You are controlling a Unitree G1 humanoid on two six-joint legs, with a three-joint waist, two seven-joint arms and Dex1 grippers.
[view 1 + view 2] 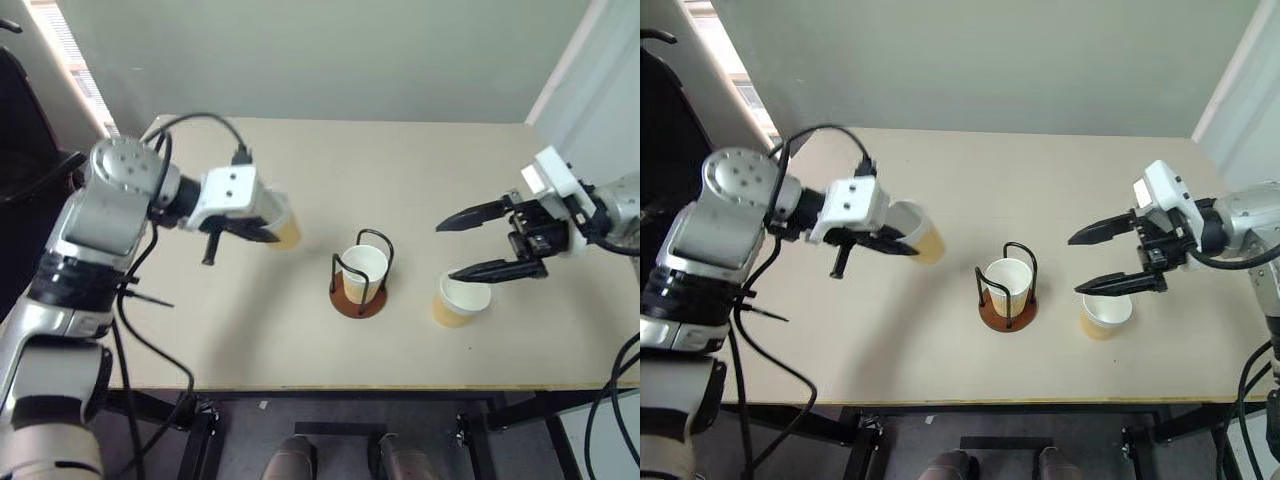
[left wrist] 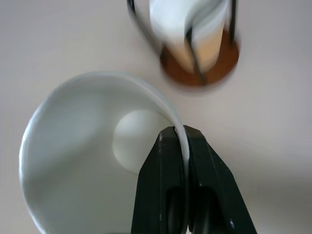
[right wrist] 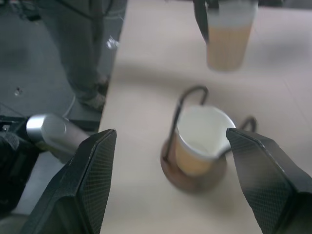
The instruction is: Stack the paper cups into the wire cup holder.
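My left gripper (image 1: 264, 232) is shut on the rim of a tan paper cup (image 1: 284, 228), holding it tilted above the table, left of the wire cup holder (image 1: 360, 304). In the left wrist view the black fingers (image 2: 168, 161) pinch the cup's white wall (image 2: 73, 156). A second paper cup (image 1: 365, 268) stands inside the holder's black wire loops. A third cup (image 1: 460, 300) stands upright on the table just right of the holder. My right gripper (image 1: 448, 252) hangs open just above that cup, pointing toward the holder, with nothing between its fingers (image 3: 92, 170).
The tan table (image 1: 400, 170) has bare room behind and in front of the holder. Its front edge (image 1: 350, 388) runs close below the holder. In the right wrist view a person's legs (image 3: 90, 53) stand on the floor beside the table.
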